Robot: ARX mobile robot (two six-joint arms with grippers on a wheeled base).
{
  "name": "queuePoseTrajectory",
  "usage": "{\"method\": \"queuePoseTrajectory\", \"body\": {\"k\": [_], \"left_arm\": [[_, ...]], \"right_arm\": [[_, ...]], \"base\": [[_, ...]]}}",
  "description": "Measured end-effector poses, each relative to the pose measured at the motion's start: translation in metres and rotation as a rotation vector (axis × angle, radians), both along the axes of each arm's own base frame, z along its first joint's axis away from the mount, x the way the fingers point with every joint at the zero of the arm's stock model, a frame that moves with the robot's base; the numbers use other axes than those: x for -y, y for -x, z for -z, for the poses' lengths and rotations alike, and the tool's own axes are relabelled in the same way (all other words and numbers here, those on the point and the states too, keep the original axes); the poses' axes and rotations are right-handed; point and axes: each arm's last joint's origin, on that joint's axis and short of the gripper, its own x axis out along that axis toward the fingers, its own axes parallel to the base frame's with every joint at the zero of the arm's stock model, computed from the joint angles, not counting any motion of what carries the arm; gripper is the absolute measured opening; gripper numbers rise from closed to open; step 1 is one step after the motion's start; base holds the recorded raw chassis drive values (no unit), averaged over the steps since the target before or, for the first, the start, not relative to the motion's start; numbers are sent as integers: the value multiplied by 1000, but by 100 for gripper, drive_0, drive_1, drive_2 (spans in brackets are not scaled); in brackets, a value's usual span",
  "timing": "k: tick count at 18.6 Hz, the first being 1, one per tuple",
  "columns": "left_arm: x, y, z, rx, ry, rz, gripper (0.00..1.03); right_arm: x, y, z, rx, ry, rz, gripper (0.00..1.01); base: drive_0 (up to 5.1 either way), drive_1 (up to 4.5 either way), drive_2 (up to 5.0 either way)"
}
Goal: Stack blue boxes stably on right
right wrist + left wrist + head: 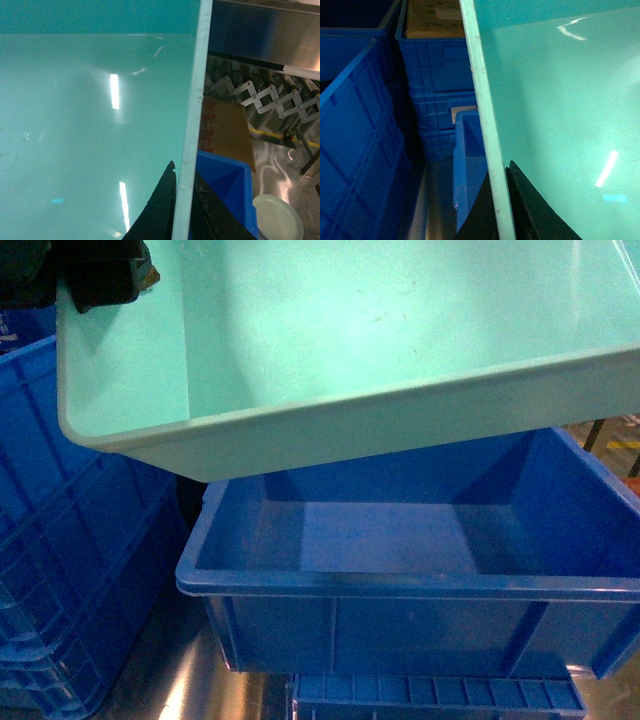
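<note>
The light turquoise tub point(330, 330) hangs tilted in the air above the royal-blue crate point(400, 540), which is open and empty. My left gripper point(502, 200) is shut on the tub's left rim point(482, 115), one finger inside the wall and one outside. It shows as a dark shape at the tub's far-left corner point(100, 275) in the head view. My right gripper point(182, 200) is shut on the tub's right rim point(195, 100) in the same way. Below each rim a part of the blue crate point(467, 165) point(225, 185) shows.
Tall blue lattice crates point(50, 540) stand close on the left. Stacked blue crates with a cardboard box on top point(435, 55) stand behind. Another blue crate rim point(440, 695) lies under the open crate. On the right are a cardboard box point(225, 130), a white round dish point(277, 217) and an expandable conveyor point(265, 95).
</note>
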Motion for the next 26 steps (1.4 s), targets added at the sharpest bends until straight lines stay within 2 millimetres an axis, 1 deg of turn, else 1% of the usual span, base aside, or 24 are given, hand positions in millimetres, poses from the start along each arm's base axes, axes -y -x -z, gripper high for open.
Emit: {"method": "queuePoseTrajectory", "body": {"k": [6,8,10,12,22,24,26], "left_arm": [[0,0,0,1,0,0,2],[1,1,0,3,1,4,2],[1,-1,3,-15,-7,1,2],[1,-1,0,2,0,1,2],[0,0,3,-25,-9,-3,2],[0,3,11,-69,-24,0,2],[-1,5,23,-125,-43,9,2]], "right_arm": [[0,0,0,-3,0,0,7],[0,0,0,-4,0,2,7],[0,0,1,-11,1,2,7],[0,0,0,0,0,2,7],[0,0,2,-14,3,3,7],[1,2,11,-68,6,5,7],[1,6,26,-153,10,9,7]], "base": [[204,254,-482],[0,0,0],[18,18,18],[0,0,0],[0,0,0],[0,0,0],[0,0,0]]}}
